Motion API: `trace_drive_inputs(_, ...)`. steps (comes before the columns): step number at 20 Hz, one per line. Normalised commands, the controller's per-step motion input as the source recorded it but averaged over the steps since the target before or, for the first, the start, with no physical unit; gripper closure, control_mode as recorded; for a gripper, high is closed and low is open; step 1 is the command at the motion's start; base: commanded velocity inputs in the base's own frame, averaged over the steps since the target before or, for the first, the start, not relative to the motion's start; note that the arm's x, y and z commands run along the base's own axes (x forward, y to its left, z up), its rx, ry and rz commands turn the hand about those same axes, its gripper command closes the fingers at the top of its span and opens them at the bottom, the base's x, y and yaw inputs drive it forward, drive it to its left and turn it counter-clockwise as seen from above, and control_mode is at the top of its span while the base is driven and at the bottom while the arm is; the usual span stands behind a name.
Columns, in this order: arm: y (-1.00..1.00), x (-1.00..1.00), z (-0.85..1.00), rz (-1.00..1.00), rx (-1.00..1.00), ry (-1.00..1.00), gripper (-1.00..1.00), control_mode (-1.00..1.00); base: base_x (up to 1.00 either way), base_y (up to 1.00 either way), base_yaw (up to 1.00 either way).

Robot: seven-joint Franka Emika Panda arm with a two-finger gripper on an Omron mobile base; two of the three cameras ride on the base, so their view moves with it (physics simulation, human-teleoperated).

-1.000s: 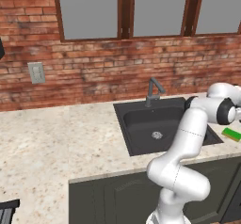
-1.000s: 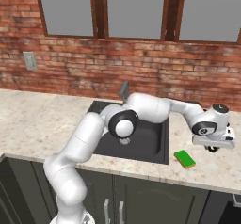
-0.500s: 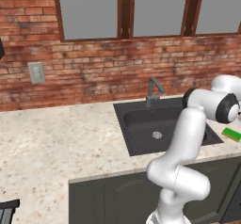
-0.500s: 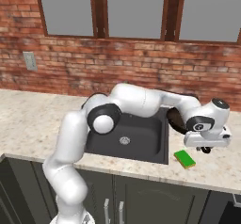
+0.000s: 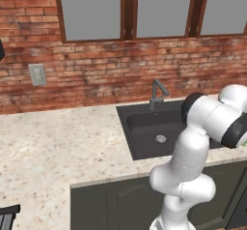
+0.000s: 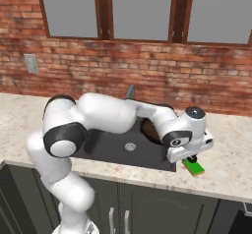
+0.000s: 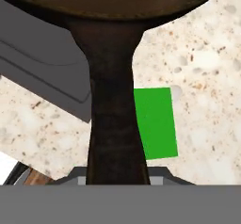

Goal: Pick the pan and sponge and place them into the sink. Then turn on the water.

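Note:
My gripper (image 7: 117, 177) is shut on the long handle of the dark brown pan (image 7: 115, 110), whose round body spreads across the top of the hand view. In the right base view the pan (image 6: 150, 130) hangs over the right end of the dark sink (image 6: 115, 147), held by the gripper (image 6: 191, 158) at the sink's right rim. The green sponge (image 7: 155, 123) lies flat on the speckled counter just below the handle; it is also the sponge (image 6: 195, 168) under the hand. No water falls from the grey faucet (image 5: 157, 94).
Speckled beige counter (image 5: 58, 142) stretches left of the sink (image 5: 154, 130) and a narrower strip (image 6: 226, 149) lies to its right. A brick wall with windows rises behind. Dark cabinet fronts (image 6: 147, 208) sit below the counter edge.
The hand has carried the pan leftward, from beyond the sponge on the right counter to the sink's right rim. The arm's elbow has swung left. The sponge stayed where it was.

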Motion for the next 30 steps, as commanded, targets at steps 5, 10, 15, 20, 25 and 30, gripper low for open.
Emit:
trace_drive_inputs(5, 0.74, 0.0, 0.1, 0.14, -0.18, -0.04, 1.0, -1.0, 0.0, 0.0, 0.0)
trace_drive_inputs(10, 0.53, 0.0, 0.0, 0.14, -0.16, 0.01, 1.0, -1.0, 0.0, 0.0, 0.0)
trace_drive_inputs(15, 0.38, 0.11, 0.0, 0.14, -0.07, 0.1, 1.0, -1.0, 0.0, 0.0, 0.0)
trace_drive_inputs(20, 0.26, 0.35, 0.0, 0.15, -0.01, 0.16, 1.0, -1.0, 0.0, 0.0, 0.0)
trace_drive_inputs(25, 0.14, 0.43, 0.0, 0.18, 0.0, 0.17, 1.0, -1.0, 0.0, 0.0, 0.0)
trace_drive_inputs(30, 0.1, 0.45, -0.07, 0.16, 0.0, 0.09, 1.0, -1.0, 0.0, 0.0, 0.0)
